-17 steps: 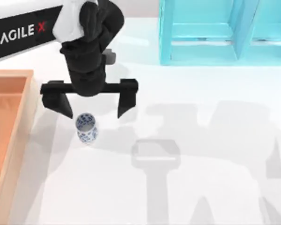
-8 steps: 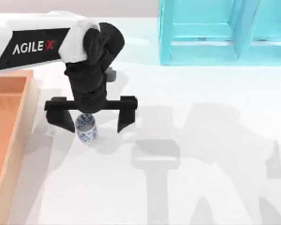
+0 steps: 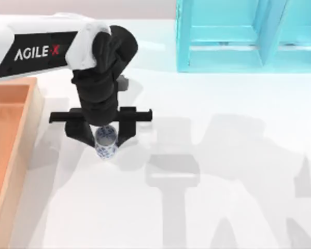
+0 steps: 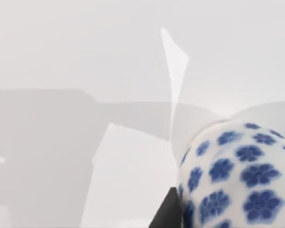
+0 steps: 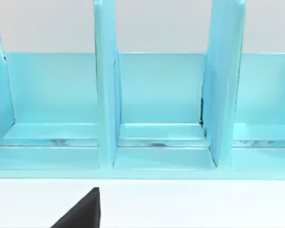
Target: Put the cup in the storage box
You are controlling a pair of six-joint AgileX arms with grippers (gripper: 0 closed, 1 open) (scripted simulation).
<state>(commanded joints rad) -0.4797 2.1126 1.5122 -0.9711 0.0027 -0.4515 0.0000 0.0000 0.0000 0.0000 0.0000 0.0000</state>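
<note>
Left pincer (image 3: pixel 104 136) is narrow around the cup (image 3: pixel 106 142), which stands on the desk (image 3: pixel 228 155) beside the storage box (image 3: pixel 20 140); lifting and placing inside are left

Cup (image 3: pixel 106 142): white, blue flower pattern. Left gripper (image 3: pixel 104 136) around it: black, on a white arm. Storage box (image 3: pixel 22 136), left of cup: orange-brown inside, light-wood rim. Shelf unit (image 3: pixel 249 36): teal-blue. Table (image 3: pixel 223 155): white.
</note>
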